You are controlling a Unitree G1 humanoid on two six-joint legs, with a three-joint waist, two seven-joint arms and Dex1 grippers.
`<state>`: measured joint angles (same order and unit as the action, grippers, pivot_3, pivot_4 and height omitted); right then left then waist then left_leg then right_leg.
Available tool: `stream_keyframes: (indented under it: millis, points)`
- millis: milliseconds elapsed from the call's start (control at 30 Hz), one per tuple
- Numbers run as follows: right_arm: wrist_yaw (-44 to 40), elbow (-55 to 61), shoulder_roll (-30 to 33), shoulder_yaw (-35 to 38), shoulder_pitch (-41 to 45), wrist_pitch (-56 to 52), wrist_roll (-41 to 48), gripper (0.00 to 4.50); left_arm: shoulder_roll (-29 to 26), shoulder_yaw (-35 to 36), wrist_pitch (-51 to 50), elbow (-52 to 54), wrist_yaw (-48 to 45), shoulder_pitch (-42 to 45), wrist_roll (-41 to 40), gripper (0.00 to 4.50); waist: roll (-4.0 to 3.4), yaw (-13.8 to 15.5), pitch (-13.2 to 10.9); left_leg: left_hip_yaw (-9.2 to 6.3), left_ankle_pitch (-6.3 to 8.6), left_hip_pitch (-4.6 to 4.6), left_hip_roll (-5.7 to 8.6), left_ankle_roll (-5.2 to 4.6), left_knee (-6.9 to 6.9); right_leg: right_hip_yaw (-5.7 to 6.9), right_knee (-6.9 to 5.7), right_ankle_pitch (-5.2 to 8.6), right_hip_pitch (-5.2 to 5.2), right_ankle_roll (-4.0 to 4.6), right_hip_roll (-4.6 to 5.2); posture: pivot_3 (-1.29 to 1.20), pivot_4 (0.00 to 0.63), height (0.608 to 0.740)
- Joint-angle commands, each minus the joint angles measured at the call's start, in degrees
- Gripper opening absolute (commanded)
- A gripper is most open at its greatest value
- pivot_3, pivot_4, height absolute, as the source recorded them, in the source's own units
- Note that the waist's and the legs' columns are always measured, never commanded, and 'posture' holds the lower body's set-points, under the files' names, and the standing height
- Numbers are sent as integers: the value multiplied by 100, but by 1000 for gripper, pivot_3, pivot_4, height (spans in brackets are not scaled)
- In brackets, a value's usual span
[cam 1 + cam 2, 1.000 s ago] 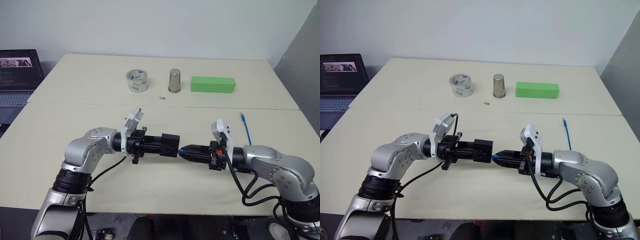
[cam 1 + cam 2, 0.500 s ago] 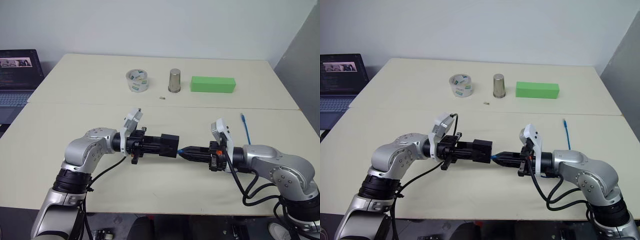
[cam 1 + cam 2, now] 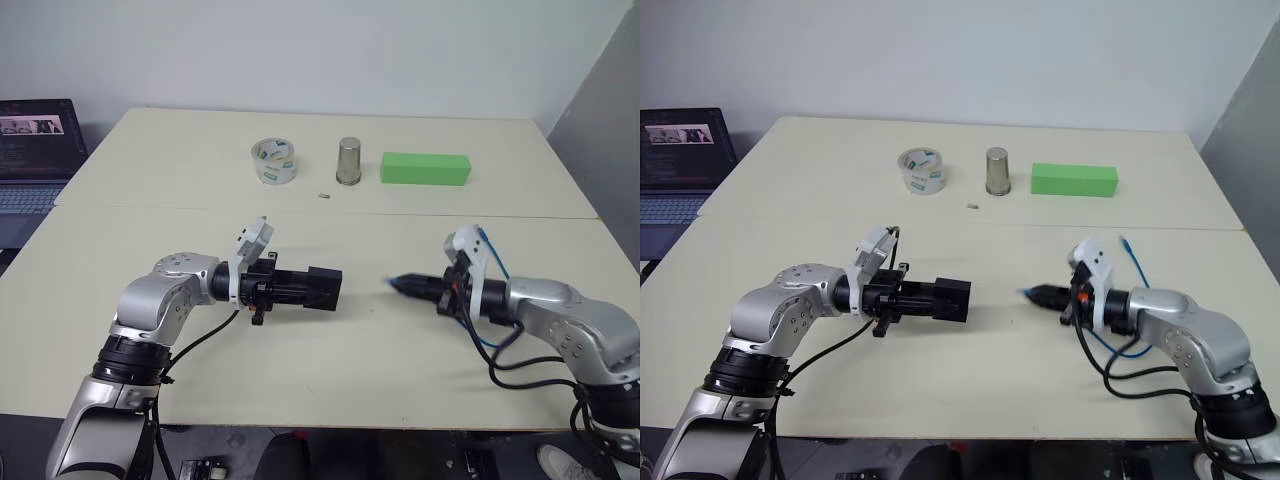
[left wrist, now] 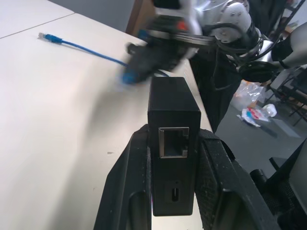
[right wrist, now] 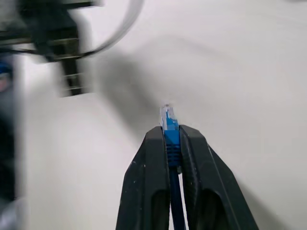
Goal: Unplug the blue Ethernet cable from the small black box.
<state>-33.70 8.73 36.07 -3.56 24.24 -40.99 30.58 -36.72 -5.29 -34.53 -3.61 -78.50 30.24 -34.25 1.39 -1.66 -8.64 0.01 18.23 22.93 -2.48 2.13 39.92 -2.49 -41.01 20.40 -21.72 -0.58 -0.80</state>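
I had the left gripper (image 4: 173,211) clamped on the box (image 4: 172,124) as an anchor above the table (image 3: 200,180), port empty, while the right gripper (image 5: 171,139) pinched the cable (image 5: 169,125) plug, well apart.

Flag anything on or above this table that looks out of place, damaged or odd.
Nothing looks damaged or spilled. The blue Ethernet cable is out of the small black box, whose port stands empty. The right claw pinches the plug end; the left claw grips the box. A tiny object lies loose near the tape roll.
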Motion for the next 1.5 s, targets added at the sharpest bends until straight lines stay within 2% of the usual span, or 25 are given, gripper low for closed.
stream_keyframes:
  millis: [33,67,133,233,367,500,600,800,1067,1100,1133,1300,1400,1500]
  points:
    - [1068,-1361,-273,97,409,1178,-1275,57,99,148,93,121,314,27,82,794,-4,9,-3,2,-7,2,1,13,-1,-1,1,0,-3,0,1,0,150,740]
    - [1086,-1541,-323,97,441,1345,-1399,406,122,127,142,147,372,-10,132,794,-5,12,-4,1,-9,3,2,16,-1,-1,1,0,-3,0,2,0,150,740]
    - [1030,-1696,-392,115,462,1538,-1540,828,189,118,225,178,538,-67,212,794,-6,9,-5,4,-10,6,0,18,-7,-1,3,0,-7,0,2,0,150,740]
    - [694,-1433,-358,149,381,1534,-1493,1482,321,176,399,153,851,-120,344,794,-15,-2,-10,11,-10,14,-2,18,-8,-6,3,0,-17,0,2,0,150,740]
    - [-47,-542,4,141,165,1323,-1226,2274,692,336,1153,-88,1650,-176,809,794,-24,7,-16,10,-10,13,-3,18,-7,-6,-1,0,-18,0,2,0,150,740]
    - [-830,743,266,248,-39,754,-383,3201,1181,639,2362,-768,2974,-31,1532,794,-25,23,-16,6,-9,12,-2,17,-1,-3,-2,0,-12,0,4,0,150,740]
    - [-1001,1582,271,166,18,314,111,3201,1407,930,3342,-1529,3869,125,1960,794,-26,30,-17,4,-9,12,-1,17,-2,-1,-2,0,-11,0,4,0,150,740]
    - [-859,1884,100,-277,143,127,-111,3201,1594,1214,4662,-3088,4849,403,2436,794,-21,23,-17,2,-9,10,0,17,-1,3,-1,0,-9,0,6,0,150,740]
    - [-827,1839,37,-422,180,76,-286,3201,1766,1387,4993,-4111,5050,423,2378,794,-18,28,-17,0,-10,11,5,18,2,8,-2,0,-9,0,12,0,150,740]
    - [-825,1847,35,-426,175,69,-300,3229,1774,1408,4981,-4156,5031,409,2341,1494,-18,23,-17,1,-10,11,5,18,2,7,-3,0,-9,0,12,0,150,740]
    - [-821,1855,32,-428,172,61,-312,3229,1779,1425,4943,-4173,4996,395,2308,1568,-18,19,-17,2,-10,10,5,18,1,6,-5,0,-9,0,12,0,150,740]
    - [-798,1921,43,-442,123,-14,-335,3229,1764,1437,4912,-3986,4932,177,2298,2562,-18,15,-17,1,-10,9,4,18,1,8,-7,0,-9,0,11,0,150,740]
    - [-740,2008,65,-388,11,-77,-314,3229,1669,1382,4622,-3372,4962,-193,2338,3112,-19,14,-16,2,-10,8,4,18,1,7,-6,0,-9,0,12,0,150,740]
    - [-657,2091,110,-245,-161,-136,-280,3229,1486,1258,4054,-2470,4907,-679,2404,3112,-19,-4,-16,1,-10,8,0,18,-1,8,-7,0,-9,0,11,0,150,740]
